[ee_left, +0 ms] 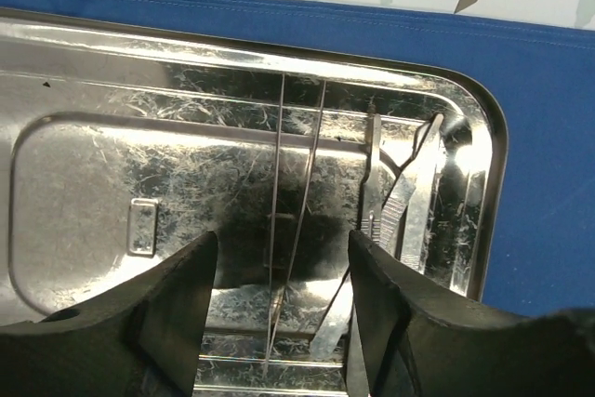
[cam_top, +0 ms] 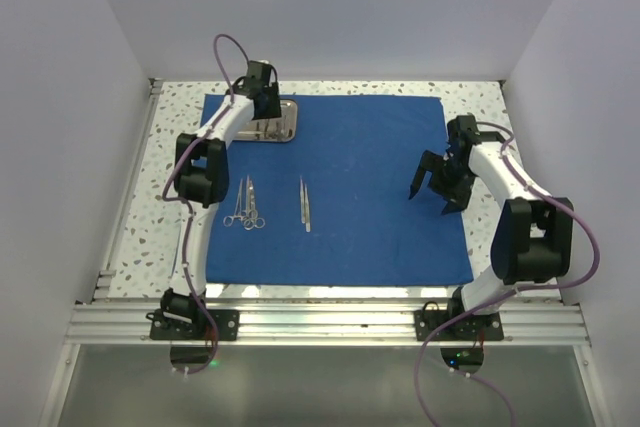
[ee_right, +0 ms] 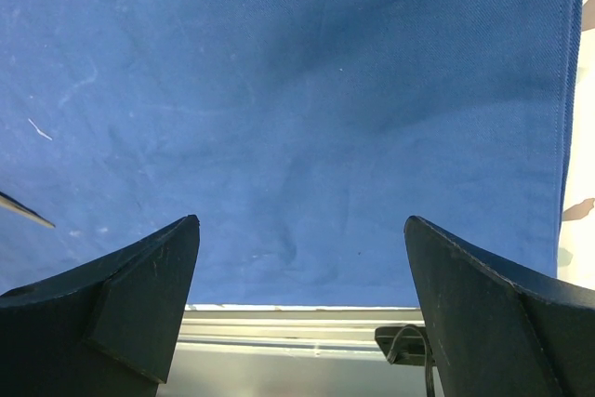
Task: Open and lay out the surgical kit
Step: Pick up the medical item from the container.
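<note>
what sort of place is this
Probably a robotics lab test cell, not a clinic: the left arm and right arm bolted to an aluminium rail, plain white walls boxing in the speckled table.

No text, label, brand, number or sign can be read in any of the three views. The nearest thing to a marking is a small stamped rectangle [ee_left: 142,227] pressed into the floor of the steel tray [ee_left: 84,165], seen from the left wrist camera. Whether it carries any characters cannot be told.
</note>
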